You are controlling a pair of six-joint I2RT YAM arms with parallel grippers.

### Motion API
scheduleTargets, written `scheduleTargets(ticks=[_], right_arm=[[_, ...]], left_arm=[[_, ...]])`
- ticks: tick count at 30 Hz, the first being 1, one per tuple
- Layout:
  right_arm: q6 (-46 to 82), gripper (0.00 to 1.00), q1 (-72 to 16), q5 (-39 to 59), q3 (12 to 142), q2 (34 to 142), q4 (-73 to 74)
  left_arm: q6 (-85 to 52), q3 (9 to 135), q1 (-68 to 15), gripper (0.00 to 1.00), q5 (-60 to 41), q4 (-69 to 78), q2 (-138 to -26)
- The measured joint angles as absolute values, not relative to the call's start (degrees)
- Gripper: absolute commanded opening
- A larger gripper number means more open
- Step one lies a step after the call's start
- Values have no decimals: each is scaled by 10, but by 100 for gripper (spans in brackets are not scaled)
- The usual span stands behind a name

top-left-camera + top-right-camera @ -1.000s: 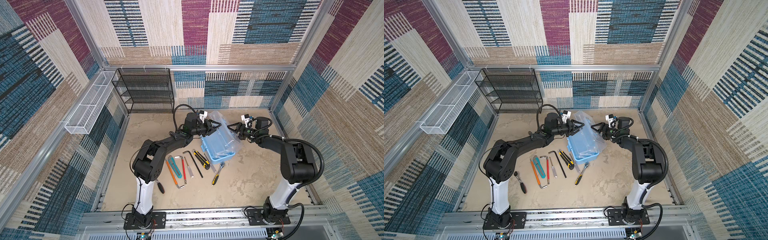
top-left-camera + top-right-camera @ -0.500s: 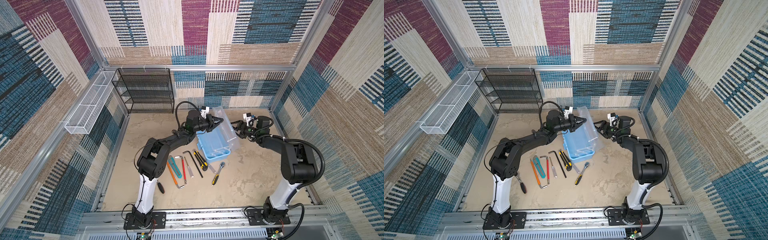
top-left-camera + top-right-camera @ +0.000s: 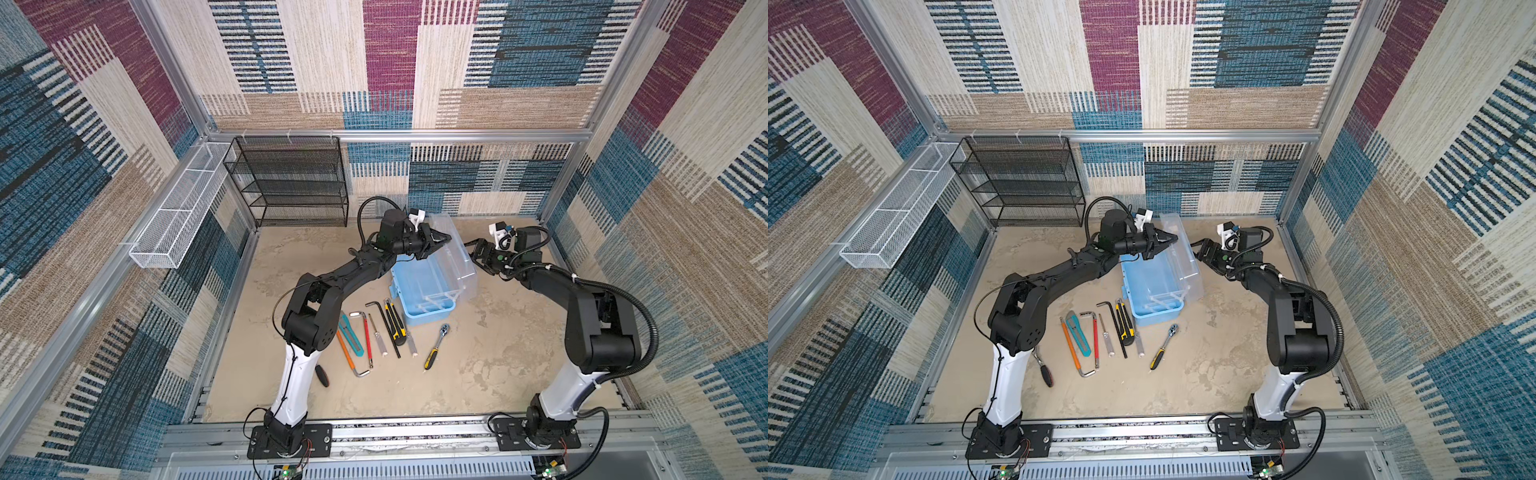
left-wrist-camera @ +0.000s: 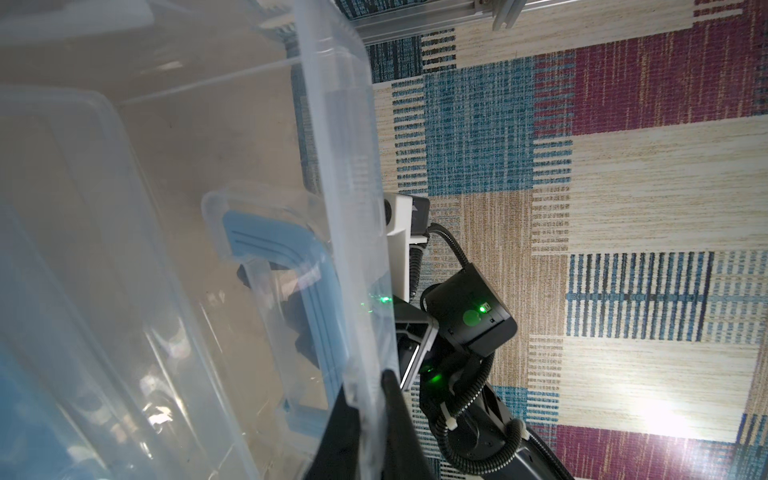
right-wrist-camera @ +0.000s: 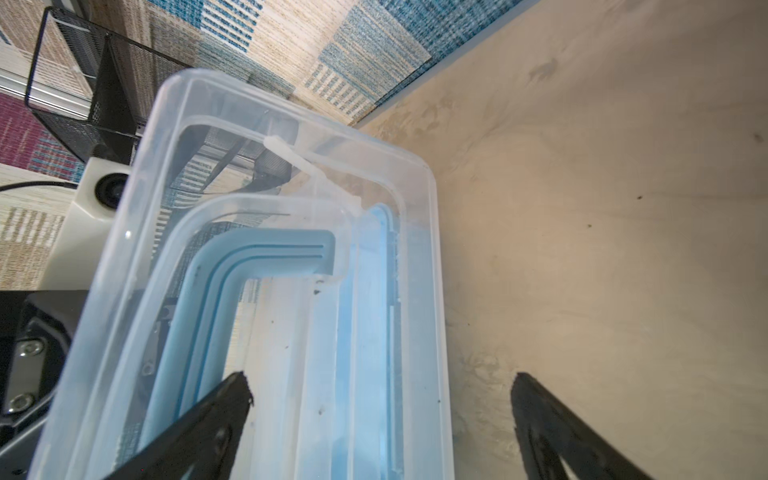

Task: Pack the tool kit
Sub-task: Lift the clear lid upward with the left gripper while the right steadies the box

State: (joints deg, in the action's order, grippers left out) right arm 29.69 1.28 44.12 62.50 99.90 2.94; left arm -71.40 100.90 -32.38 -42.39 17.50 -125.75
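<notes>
while left gripper (image 4: 369, 392) pinches the thin rim of the clear lid (image 4: 345, 166), right gripper (image 3: 476, 254) gapes wide, empty. tools (image 3: 395, 328) flank the blue toolbox (image 3: 428, 316).

The light blue plastic toolbox (image 3: 428, 318) looks smooth and faintly satin. Its clear plastic lid (image 3: 457, 257) is glossy and catches reflections. The black wire-mesh rack (image 3: 291, 183) and white mesh basket (image 3: 174, 224) look like painted metal. The beige counter (image 3: 498, 365) is matt and mottled. The patterned wall covering (image 3: 386, 62) looks like rough woven cloth.
</notes>
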Motion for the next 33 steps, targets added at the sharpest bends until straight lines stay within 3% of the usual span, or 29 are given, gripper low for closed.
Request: scheduleTargets(ticks=[11,33], right_arm=[[222,100,21,328,621,955,-42],[177,100,38,279,593,943,-76]], left_arm=[[-651,1124,-324,0,-440,21,-1296],[-557,1322,-317,0,-438,-223,-1368]])
